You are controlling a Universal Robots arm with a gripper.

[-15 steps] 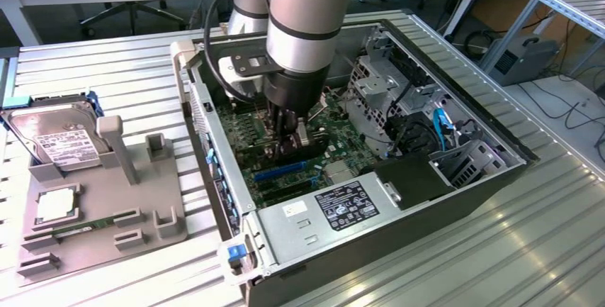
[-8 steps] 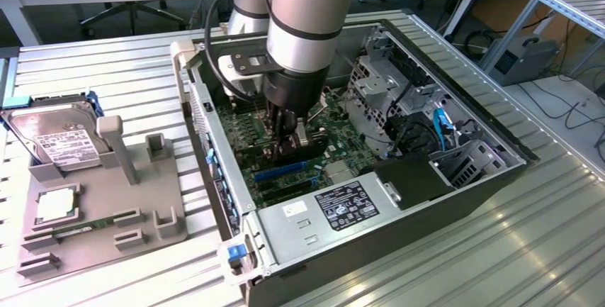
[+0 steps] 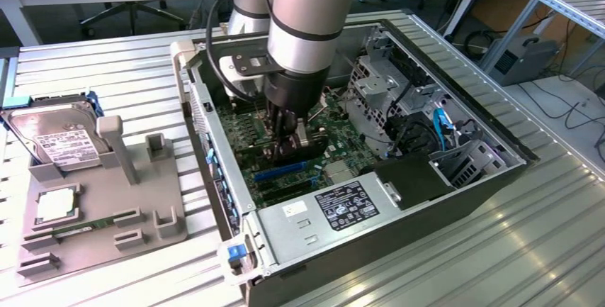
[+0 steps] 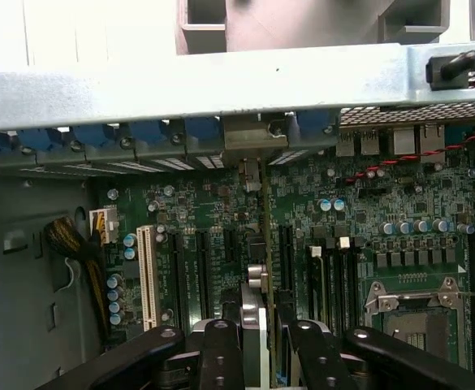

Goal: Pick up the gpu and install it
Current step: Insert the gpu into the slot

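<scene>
Claw is down inside the open PC case, fingers pinching the gpu from both faces; card stands on edge betw. the pads, seen edge-on in the wrist view as a thin dark strip running straight out from the claw toward the case's rear wall. In the exterior view the gpu hangs directly under the claw, upright, its lower edge right at the motherboard among the expansion slots; can't tell if it's seated in a slot or just above it. Just beside the card on one side: black slots and a white PCI slot; further that way a bundle of yellow/black cables. On the other side: more slots, then the CPU socket w/ its metal frame. Beyond the card's far end: silvery bracket against the rear wall, in line w/ a row of blue slot clips. Outside the case, well apart from the claw, on the exterior view's left: grey fixture tray on the slatted metal table, w/ a hard drive leaning in its holder, a CPU chip and a green memory stick lying flat.
</scene>
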